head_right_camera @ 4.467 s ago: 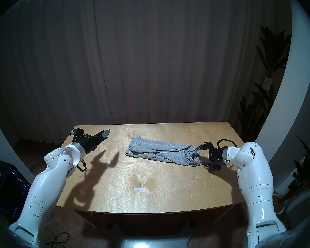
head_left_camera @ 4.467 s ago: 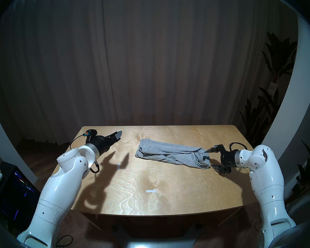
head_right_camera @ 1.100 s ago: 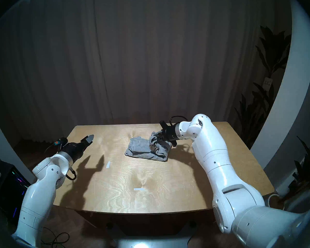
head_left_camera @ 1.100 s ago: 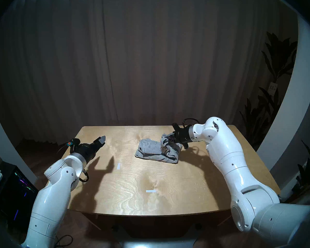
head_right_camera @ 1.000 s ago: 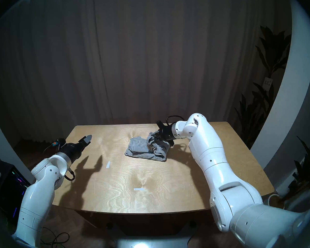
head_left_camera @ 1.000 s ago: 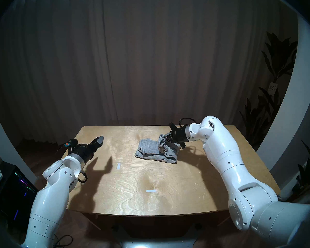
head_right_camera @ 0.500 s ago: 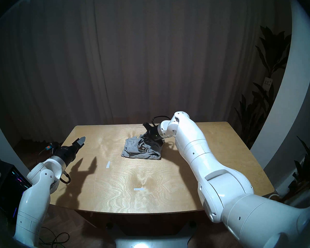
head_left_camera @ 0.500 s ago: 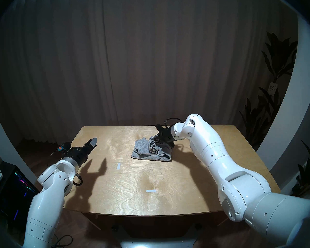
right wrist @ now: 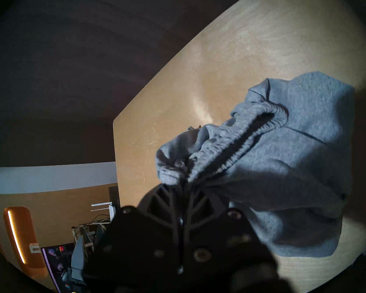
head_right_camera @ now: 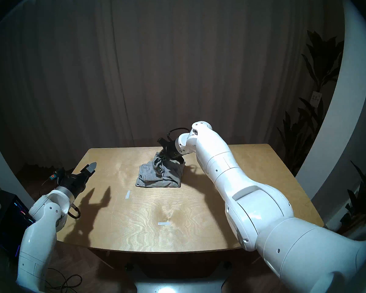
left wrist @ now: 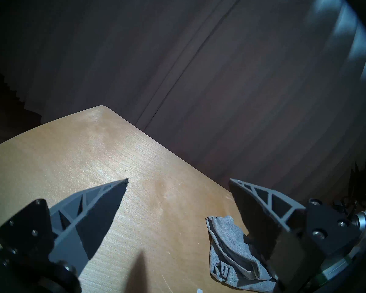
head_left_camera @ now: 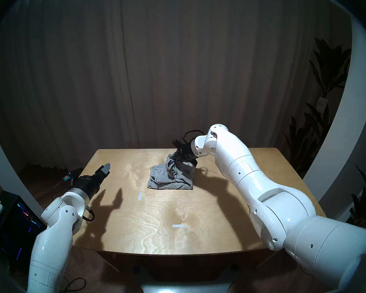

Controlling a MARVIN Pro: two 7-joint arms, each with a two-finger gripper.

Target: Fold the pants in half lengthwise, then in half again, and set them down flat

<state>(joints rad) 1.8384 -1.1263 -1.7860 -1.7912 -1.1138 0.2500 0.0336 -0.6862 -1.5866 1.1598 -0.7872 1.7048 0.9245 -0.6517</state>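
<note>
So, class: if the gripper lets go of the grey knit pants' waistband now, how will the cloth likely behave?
The heather-grey soft knit pants look floppy: cloth sags from the shut right gripper, so it would probably slump, not hold shape. The gathered elastic waistband bunches, so the fold may land uneven. It likely won't roll or slide on the wooden table.

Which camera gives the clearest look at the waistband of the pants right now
The right wrist view: the waistband shows large there, pinched in the right gripper. Both head views show it small and bunched. The left wrist view shows only the pants' other end.
</note>
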